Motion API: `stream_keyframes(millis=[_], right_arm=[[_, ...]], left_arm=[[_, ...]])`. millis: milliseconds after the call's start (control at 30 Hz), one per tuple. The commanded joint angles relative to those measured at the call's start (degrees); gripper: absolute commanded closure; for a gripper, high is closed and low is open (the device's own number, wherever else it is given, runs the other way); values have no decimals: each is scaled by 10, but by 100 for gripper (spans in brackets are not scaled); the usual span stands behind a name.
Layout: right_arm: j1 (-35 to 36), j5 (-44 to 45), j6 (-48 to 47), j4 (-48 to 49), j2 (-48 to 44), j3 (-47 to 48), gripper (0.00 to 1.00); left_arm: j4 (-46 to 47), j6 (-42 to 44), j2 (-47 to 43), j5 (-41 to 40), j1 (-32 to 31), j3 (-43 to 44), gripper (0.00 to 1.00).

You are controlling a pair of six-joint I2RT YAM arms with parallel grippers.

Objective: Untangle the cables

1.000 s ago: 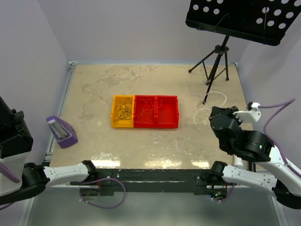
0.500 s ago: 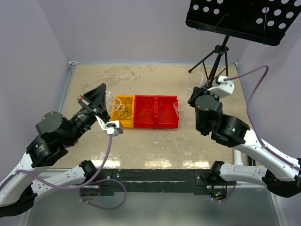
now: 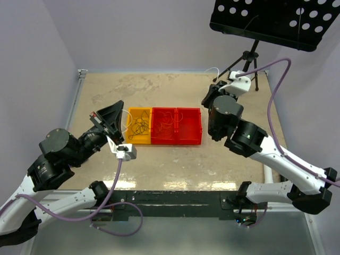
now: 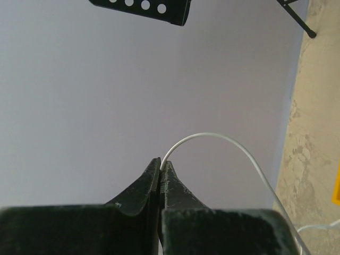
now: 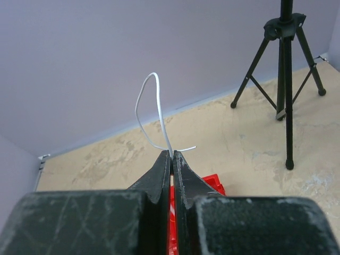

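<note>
My left gripper (image 3: 120,112) is raised left of the bins and shut on a white cable (image 3: 126,111). In the left wrist view the jaws (image 4: 161,162) pinch its end and the cable (image 4: 212,135) arcs away to the right. My right gripper (image 3: 211,89) is raised behind the red bin's right end and shut on another white cable (image 3: 213,69). In the right wrist view the jaws (image 5: 171,154) hold a loop of cable (image 5: 154,77). Black cables (image 3: 139,124) lie coiled in the yellow bin (image 3: 130,139). Thin orange-red and white cables (image 3: 169,125) lie in the red bin (image 3: 176,141).
A black tripod (image 3: 244,66) stands at the back right, also in the right wrist view (image 5: 287,79), with a perforated black stand plate (image 3: 271,18) overhead. Walls enclose the table on three sides. The red bin's corner (image 5: 212,183) shows below my right fingers.
My left arm has come down from its higher position to beside the yellow bin, holding a white cable. My right gripper has carried its white cable from the right side toward the back, behind the red bin.
</note>
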Motion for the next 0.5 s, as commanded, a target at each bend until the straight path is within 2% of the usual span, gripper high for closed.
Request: stream_keyframes(millis=[0, 467], right_arm=[[-6, 5, -25, 42, 15, -4, 100], [-42, -29, -24, 76, 37, -35, 100]], left_arm=[[31, -16, 0, 11, 0, 13, 100], [37, -14, -4, 19, 2, 11, 100]])
